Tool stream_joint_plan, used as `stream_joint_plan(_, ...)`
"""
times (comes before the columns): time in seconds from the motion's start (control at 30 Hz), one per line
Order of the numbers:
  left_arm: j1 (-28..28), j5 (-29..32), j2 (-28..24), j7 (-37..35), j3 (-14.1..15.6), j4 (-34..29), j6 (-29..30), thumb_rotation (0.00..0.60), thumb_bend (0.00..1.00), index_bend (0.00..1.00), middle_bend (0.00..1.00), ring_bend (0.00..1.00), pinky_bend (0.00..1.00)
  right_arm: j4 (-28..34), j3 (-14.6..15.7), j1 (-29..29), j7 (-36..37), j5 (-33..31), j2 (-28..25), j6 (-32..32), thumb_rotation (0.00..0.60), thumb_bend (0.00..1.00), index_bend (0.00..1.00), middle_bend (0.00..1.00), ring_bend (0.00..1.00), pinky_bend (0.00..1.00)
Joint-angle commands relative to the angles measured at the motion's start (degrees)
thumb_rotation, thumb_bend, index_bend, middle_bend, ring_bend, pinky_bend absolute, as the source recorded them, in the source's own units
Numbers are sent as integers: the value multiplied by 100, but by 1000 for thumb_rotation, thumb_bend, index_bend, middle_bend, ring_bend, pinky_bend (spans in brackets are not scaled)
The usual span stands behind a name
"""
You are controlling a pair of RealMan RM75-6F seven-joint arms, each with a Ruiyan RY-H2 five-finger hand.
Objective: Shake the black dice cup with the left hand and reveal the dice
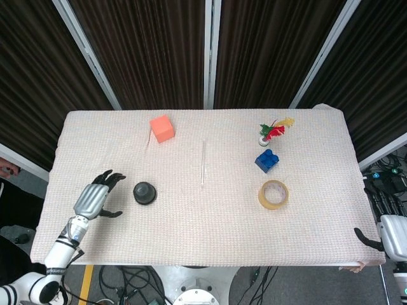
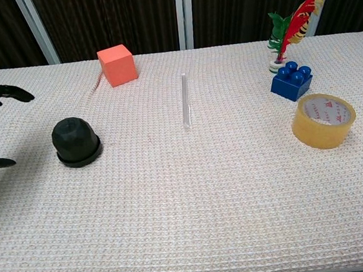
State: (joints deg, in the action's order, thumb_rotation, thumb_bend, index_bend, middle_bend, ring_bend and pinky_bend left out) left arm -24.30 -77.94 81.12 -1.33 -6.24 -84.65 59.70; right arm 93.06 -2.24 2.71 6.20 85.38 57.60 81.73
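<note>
Half of right robot hand (image 1: 389,234) beyond frame edge

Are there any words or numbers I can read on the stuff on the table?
Tape roll: red print on the inner ring, too small and blurred to read.
Nothing readable on the dice cup, orange cube or blue brick.
</note>
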Motion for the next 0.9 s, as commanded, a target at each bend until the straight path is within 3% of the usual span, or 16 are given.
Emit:
stream_joint_plan(0.03, -200, 146, 218, -145, -66, 197, -276, 600, 0, 140, 123, 15, 116, 24, 11, 24, -50, 8, 18, -34, 600, 159, 0, 0, 0, 0)
stream_joint_plan(0.9, -814, 339, 886, -538, -54, 921, -970, 600, 0, 139, 124, 14, 116, 8, 38, 73, -200, -53, 93, -115, 600, 159, 0, 0, 0, 0)
